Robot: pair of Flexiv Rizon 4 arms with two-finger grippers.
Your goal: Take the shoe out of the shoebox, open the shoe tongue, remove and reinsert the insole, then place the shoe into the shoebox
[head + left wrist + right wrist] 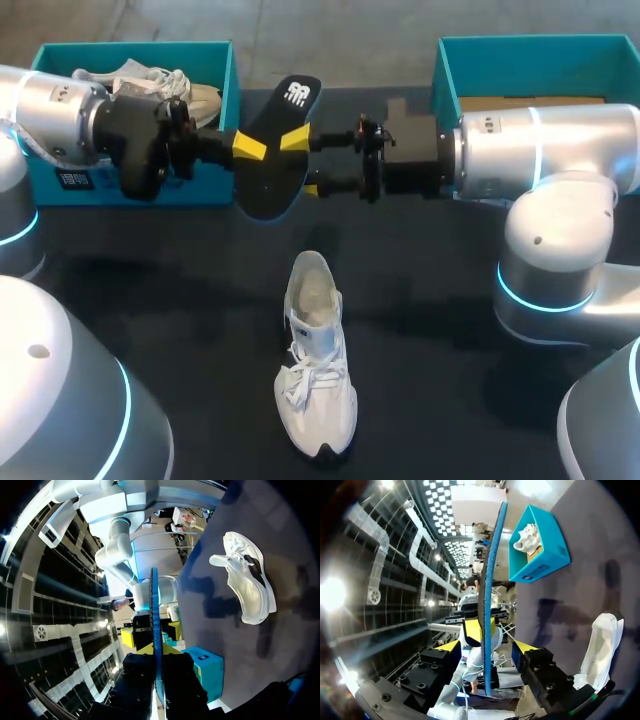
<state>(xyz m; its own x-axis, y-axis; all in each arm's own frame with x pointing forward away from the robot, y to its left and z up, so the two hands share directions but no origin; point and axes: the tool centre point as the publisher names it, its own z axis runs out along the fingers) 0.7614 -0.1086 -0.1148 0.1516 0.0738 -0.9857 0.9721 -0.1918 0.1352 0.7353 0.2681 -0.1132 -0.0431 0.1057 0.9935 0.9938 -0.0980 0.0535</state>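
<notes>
The insole (277,150) is out, clenched in the left tool (248,150); the right tool (304,163) is spread around it. Reinsertion into the shoe (315,350) is called for next.

Shoe (315,350) on table (450,350), before insole (280,150)

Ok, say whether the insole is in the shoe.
Out: the insole sits pinched in the left gripper, apart from the white shoe.
</notes>
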